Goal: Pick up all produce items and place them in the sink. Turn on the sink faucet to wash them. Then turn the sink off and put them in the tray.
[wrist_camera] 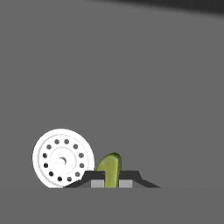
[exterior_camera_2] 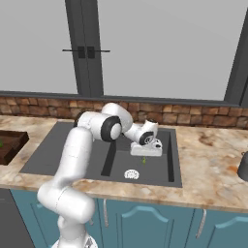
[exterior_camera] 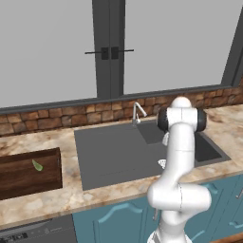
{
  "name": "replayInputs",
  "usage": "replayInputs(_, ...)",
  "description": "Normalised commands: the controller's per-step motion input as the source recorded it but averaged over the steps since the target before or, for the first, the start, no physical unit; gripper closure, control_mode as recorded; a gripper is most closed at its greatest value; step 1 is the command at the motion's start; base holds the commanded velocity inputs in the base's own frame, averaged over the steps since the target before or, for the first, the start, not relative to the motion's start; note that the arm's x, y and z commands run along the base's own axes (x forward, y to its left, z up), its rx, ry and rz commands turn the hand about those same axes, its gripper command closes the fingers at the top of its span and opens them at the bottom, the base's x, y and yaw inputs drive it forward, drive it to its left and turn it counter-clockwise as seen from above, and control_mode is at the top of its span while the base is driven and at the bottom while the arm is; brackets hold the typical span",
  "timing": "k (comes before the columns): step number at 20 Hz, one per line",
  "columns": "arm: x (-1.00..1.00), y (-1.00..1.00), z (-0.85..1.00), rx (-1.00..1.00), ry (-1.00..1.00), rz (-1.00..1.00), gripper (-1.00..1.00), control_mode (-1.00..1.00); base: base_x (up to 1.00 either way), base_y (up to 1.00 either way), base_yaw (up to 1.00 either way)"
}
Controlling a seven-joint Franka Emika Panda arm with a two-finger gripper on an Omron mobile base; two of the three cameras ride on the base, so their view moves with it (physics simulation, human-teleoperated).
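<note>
Two produce pieces, well apart. Far left on the desk (exterior_camera: 66, 194): dark brown wooden tray (exterior_camera: 47, 182), low-walled, with one green produce piece (exterior_camera: 37, 165) lying inside on its floor near the upper middle. Right of tray: large dark grey sink (exterior_camera: 109, 156), flat drainboard half on the left, deep basin half on the right. At the back rim, between the two halves: slim silver faucet (exterior_camera: 137, 113), upright, spout curved toward the basin; no water visible. Behind: brick backsplash (exterior_camera: 57, 118) and grey window panes (exterior_camera: 47, 47). In the basin: white round drain (exterior_camera_2: 131, 174), perforated, near the front wall. Just right of the drain and above it, in the right base view: second produce piece (exterior_camera_2: 143, 159), yellow-green, hanging below the white hand. Gripper (wrist_camera: 112, 179), seen from the hand camera: dark fingers (wrist_camera: 131, 177) pressed against either side of the second produce piece, its rounded green end standing up between them, clamped. Same view: drain just left of the clamped piece, plain grey basin floor beyond. Far right of the desk: dark rounded object (exterior_camera_2: 243, 167) at the picture's edge, kind not discernible.
</note>
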Motion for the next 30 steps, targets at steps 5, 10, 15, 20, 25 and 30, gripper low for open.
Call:
replayInputs(5, -0.42, 0.06, 1.0, 0.0, -0.15, -0.02, 1.0, -1.0, 0.0, 0.0, 0.0)
replayInputs(10, -0.49, 0.29, 1.0, 0.0, -0.14, -0.02, 1.0, -1.0, 0.0, 0.0, 0.0)
replayInputs(15, -0.46, 0.64, 0.98, -0.02, -0.08, 0.0, 1.0, -1.0, 0.0, 0.0, 0.0)
replayInputs(20, -0.52, 0.7, 0.9, -0.03, -0.05, 0.0, 1.0, -1.0, 0.0, 0.0, 0.0)
replayInputs(25, -0.65, 0.62, 0.74, -0.04, -0.01, 0.0, 1.0, -1.0, 0.0, 0.0, 0.0)
replayInputs(30, -0.61, 0.69, 0.53, -0.03, 0.0, 0.0, 1.0, -1.0, 0.0, 0.0, 0.0)
